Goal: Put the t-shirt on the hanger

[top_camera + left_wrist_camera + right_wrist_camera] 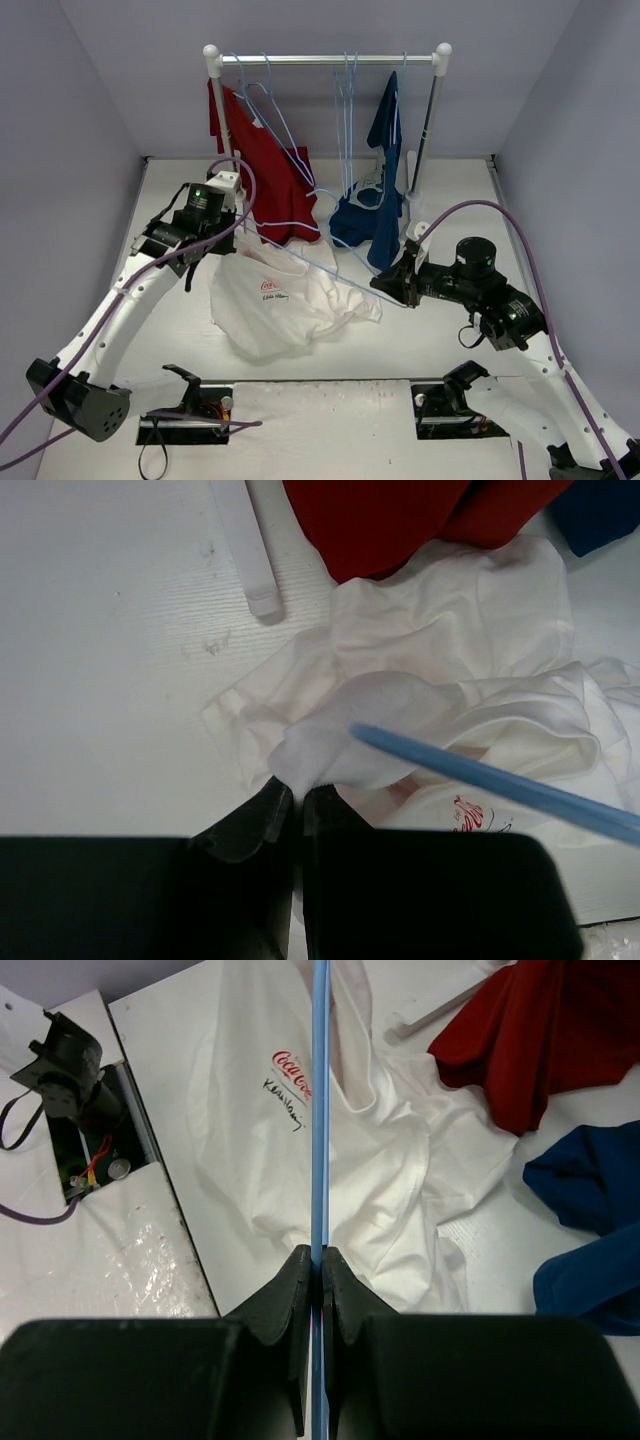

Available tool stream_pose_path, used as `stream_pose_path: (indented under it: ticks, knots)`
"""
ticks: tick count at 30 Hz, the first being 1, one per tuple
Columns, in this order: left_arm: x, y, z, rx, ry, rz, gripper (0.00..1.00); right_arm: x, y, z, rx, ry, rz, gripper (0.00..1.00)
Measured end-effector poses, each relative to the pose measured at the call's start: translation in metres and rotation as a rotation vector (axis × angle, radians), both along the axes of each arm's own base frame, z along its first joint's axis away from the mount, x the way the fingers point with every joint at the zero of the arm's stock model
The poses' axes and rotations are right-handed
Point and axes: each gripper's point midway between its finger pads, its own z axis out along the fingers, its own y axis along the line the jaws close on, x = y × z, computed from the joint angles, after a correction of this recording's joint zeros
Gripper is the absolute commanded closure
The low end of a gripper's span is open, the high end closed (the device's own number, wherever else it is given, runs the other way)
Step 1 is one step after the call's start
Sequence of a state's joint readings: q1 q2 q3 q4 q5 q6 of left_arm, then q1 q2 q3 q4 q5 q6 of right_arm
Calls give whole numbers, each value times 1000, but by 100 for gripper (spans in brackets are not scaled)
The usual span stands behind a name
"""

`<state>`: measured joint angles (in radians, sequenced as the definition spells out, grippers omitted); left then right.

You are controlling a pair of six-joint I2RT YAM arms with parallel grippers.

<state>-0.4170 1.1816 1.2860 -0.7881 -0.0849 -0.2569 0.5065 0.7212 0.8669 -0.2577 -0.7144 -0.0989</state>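
Observation:
The white t-shirt [280,300] lies crumpled on the table, its red logo and dark text facing up; it also shows in the left wrist view [480,670] and the right wrist view [380,1160]. My left gripper [232,238] is shut on a fold of the t-shirt's edge [296,792]. My right gripper [395,283] is shut on one end of the pale-blue hanger [320,262], whose bar [320,1110] runs out over the t-shirt toward the left gripper. The hanger's bar [500,785] crosses just above the pinched cloth.
A clothes rack [330,60] stands at the back with a red shirt [265,175], a navy-blue shirt [375,205] and several spare pale-blue hangers [347,100]. The rack's white foot [245,550] lies close beside the t-shirt. Arm bases [190,405] sit at the near edge.

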Motion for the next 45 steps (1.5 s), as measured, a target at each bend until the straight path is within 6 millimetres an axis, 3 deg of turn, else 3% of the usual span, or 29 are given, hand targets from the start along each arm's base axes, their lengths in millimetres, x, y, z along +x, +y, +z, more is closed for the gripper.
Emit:
stream_pose_path:
  ticks: [9,18,31,39,45]
  knots:
    - [19,5,11,39,8,-1,100,-7,6,-12,-15,35,35,100]
    - [24,6,28,32,-28,-10,100,-13,13,-20,-30,59,59,100]
    - [4,-17,40,-90,-21,-140,100,-14,28,-34,-72,107,103,100]
    - [-6,-29,55,-145,-24,-207,100,-8,40,4,-40,30,133,100]
    - [-12,-35,92,-192,-83,-244,100,-1,48,27,-12,-17,155,100]
